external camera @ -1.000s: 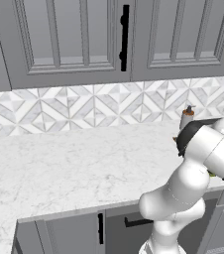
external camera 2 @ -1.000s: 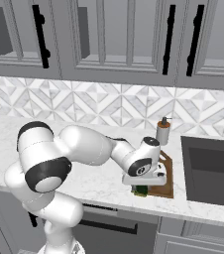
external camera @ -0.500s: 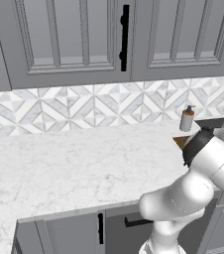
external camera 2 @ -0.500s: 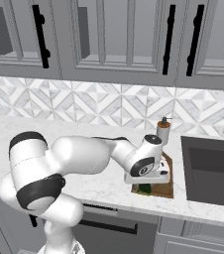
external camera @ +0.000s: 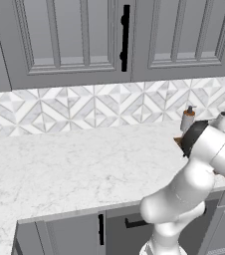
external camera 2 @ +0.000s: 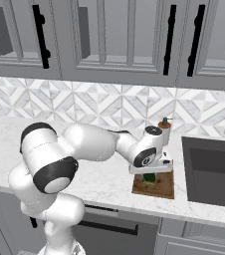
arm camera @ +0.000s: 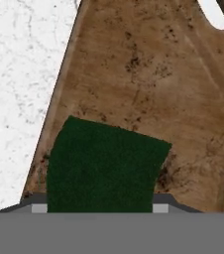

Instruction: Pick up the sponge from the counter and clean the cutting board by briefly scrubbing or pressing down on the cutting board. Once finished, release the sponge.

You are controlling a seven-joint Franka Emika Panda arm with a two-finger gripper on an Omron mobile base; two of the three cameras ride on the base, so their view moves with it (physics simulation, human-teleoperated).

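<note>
One sponge (arm camera: 104, 166), dark green on top, sits clamped in the pincer (external camera 2: 150, 175), which is closed narrowly on it, low over the single cutting board (external camera 2: 160, 187). In the hand view the sponge lies over the lower left part of the reddish-brown board (arm camera: 148, 79), near its left edge, and one pale cut-out opening shows at the board's far corner. That board lies flat on the white marble worktop (external camera 2: 99, 174), near its front edge and just left of one dark sink basin (external camera 2: 214, 169). One small soap bottle (external camera 2: 165, 124) stands upright behind the board by the patterned backsplash; it also shows in the left base view (external camera: 187, 119). Three black cabinet handles hang above in the right base view, the nearest over the board (external camera 2: 169, 32).
</note>
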